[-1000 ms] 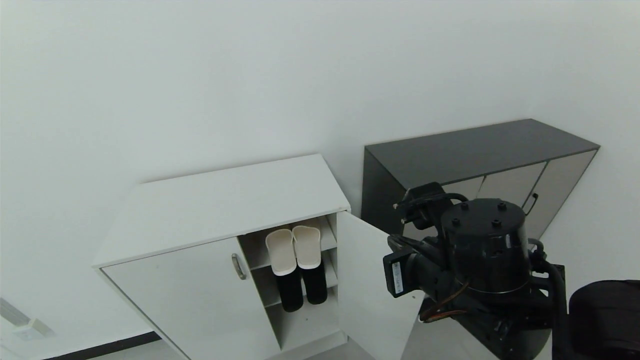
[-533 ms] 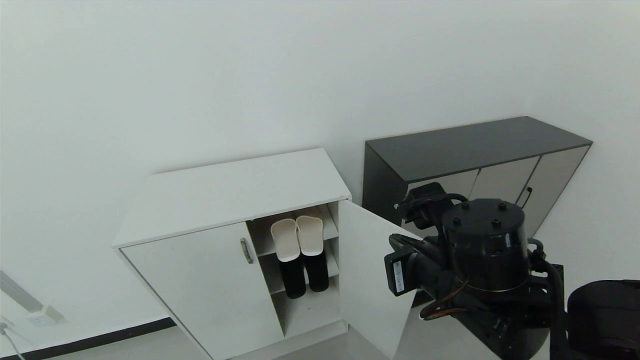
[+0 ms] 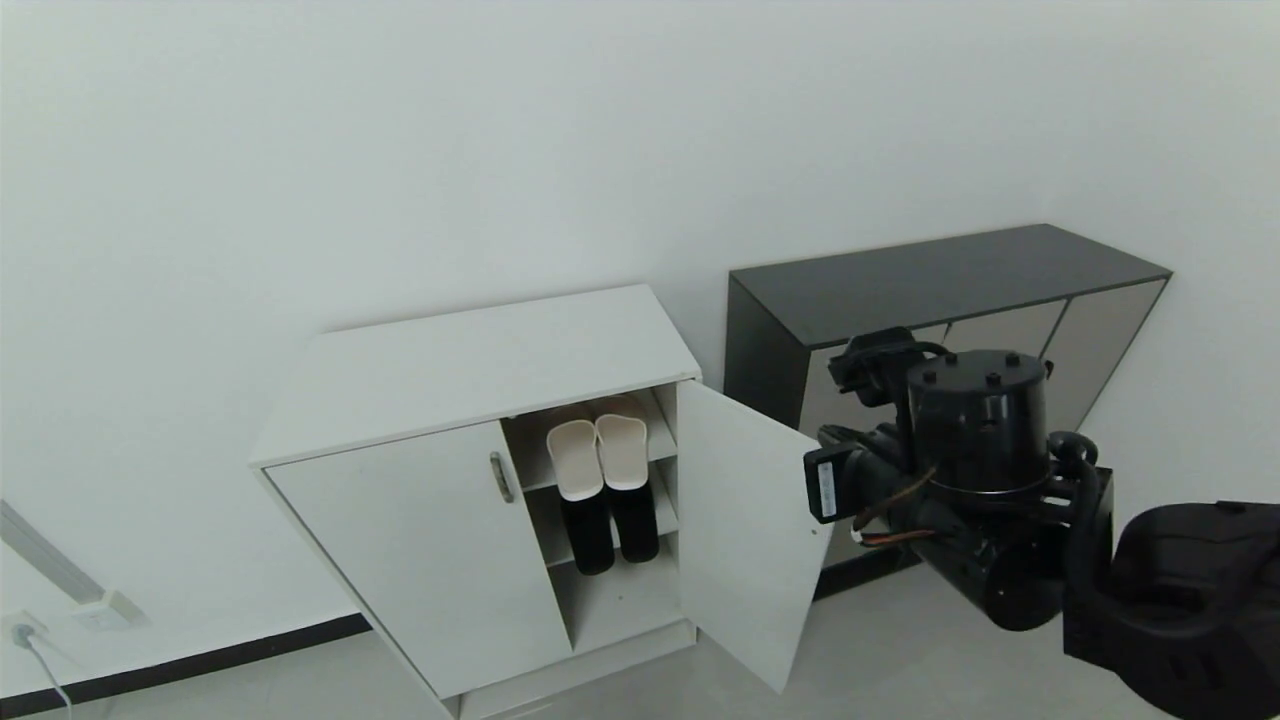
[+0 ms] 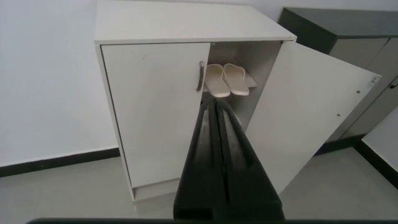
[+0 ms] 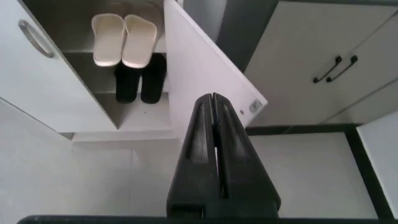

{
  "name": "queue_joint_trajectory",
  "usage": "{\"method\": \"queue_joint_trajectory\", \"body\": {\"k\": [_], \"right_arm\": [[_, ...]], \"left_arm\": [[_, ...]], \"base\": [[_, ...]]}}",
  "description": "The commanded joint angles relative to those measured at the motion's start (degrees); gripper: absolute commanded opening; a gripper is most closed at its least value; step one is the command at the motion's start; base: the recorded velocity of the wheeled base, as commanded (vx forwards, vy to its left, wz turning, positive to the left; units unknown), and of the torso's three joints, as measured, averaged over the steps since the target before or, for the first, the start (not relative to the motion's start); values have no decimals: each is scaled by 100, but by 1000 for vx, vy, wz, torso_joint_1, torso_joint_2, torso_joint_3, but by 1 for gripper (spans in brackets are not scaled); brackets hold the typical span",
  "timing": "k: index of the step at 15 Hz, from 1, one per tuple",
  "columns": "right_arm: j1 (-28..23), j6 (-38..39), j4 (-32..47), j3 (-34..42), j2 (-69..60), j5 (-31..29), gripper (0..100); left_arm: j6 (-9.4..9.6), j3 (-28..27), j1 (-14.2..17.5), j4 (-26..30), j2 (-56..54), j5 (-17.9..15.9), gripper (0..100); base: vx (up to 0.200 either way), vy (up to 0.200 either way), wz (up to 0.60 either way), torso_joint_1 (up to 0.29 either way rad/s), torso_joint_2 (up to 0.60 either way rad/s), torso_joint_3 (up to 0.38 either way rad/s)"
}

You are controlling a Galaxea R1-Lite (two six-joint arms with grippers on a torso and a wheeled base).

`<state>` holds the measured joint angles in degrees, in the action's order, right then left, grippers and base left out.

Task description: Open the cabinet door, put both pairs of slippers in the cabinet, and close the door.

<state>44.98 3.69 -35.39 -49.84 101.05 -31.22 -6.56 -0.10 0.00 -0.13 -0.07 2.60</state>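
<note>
Right hand (image 5: 213, 99): fingers pressed together, grasping nothing; it is aimed at the free edge of the open door (image 5: 205, 68).
Left hand (image 4: 215, 106): likewise clenched and empty, pointing at the white cabinet (image 4: 155, 25).
Change: over the last second your head view has shifted as a whole, so the camera moved. The door and slippers kept their places.
Meaning: the storing looks finished; you have only the closing left.
Slippers: two pairs, four in all. The white pair (image 3: 600, 455) is on the upper shelf, the black pair (image 3: 610, 525) on the shelf below.
Doors: two, one open and one closed door (image 3: 420, 560).
Neighbour: one dark cabinet (image 3: 940, 275), just beside.
</note>
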Motion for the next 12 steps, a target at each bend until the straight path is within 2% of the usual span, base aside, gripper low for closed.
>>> {"method": "queue_joint_trajectory", "body": {"k": [1, 5, 12], "right_arm": [[-737, -18, 50, -598, 442, 292, 0], [-1308, 53, 269, -1222, 1013, 503, 0], [-1800, 518, 278, -1872, 2086, 1030, 0]], "left_arm": [[-3, 1, 0, -4, 7, 4, 0], [-3, 1, 0, -4, 7, 4, 0], [-3, 1, 0, -4, 7, -5, 0]], "base": [[0, 0, 0, 0, 0, 0], [0, 0, 0, 0, 0, 0], [0, 0, 0, 0, 0, 0]]}}
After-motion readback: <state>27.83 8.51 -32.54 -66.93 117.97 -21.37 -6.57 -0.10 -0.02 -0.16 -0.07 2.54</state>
